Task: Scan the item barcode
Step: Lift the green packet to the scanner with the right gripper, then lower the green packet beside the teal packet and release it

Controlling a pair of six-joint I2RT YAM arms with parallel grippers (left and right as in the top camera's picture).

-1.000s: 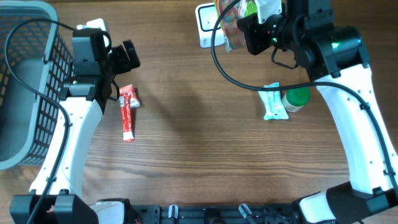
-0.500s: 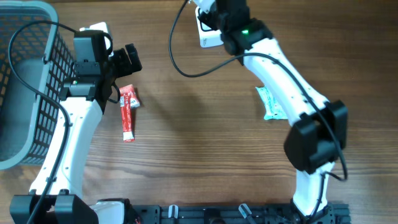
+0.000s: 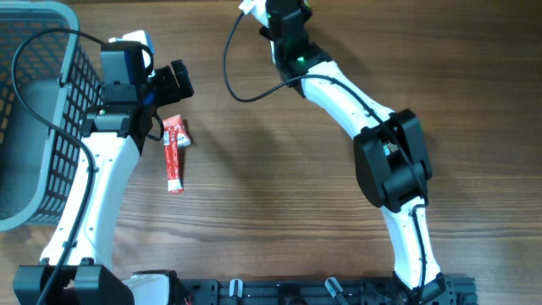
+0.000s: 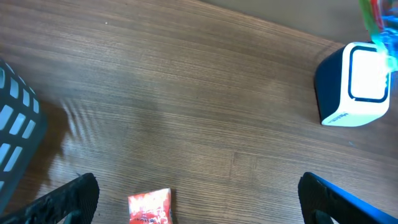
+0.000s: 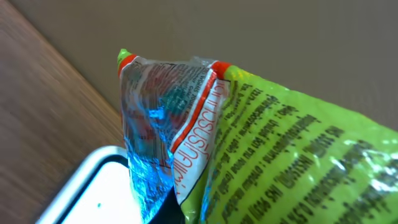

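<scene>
A green snack packet with a clear, blue-lit end is pinched in my right gripper, which is shut on it. The packet hangs right over the white face of the barcode scanner. In the left wrist view the scanner is a blue and white box at the far right, with the packet's edge above it. From overhead, my right gripper reaches to the table's far edge and hides the scanner. My left gripper stands open above a red packet.
A grey wire basket fills the far left; its corner shows in the left wrist view. The red packet lies on the table below the left fingers. The right arm's elbow stretches across the table's right half.
The right arm has swung left and forward, carrying the green packet over the scanner; its forearm now covers the teal packet and green bottle seen earlier. The left arm has not moved.
</scene>
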